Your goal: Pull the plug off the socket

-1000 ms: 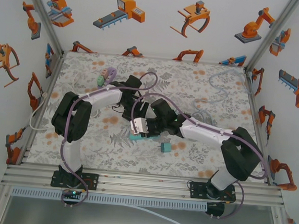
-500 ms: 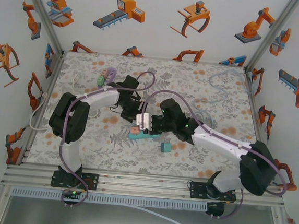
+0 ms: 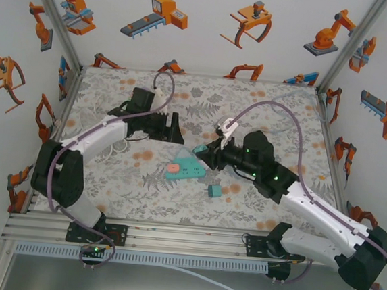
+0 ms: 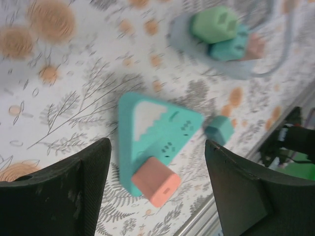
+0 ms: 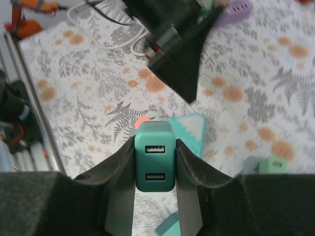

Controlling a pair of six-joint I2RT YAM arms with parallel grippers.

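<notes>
The socket [image 3: 183, 166] is a teal triangular strip lying flat on the flowered table, also in the left wrist view [image 4: 147, 130] and behind the jaws in the right wrist view [image 5: 193, 129]. My right gripper [image 5: 154, 167] is shut on the plug [image 5: 154, 163], a dark teal block with two USB ports, held above the table just right of the socket [image 3: 200, 150]. A salmon plug [image 4: 156, 182] stands in the socket's near corner. My left gripper [image 4: 156, 162] hangs open above the socket, touching nothing; from above it sits back left of it [image 3: 173, 128].
A small teal cube [image 3: 214, 189] lies in front and to the right of the socket. A grey strip with a green plug [image 4: 214, 23] and a teal one [image 4: 229, 48] lies further right. A purple strip [image 5: 237, 7] sits at the back left. White cable [image 5: 106, 22] runs along the left side.
The left gripper has opened a little wider and risen. The right gripper has pulled away to the right with the dark teal plug in it.
</notes>
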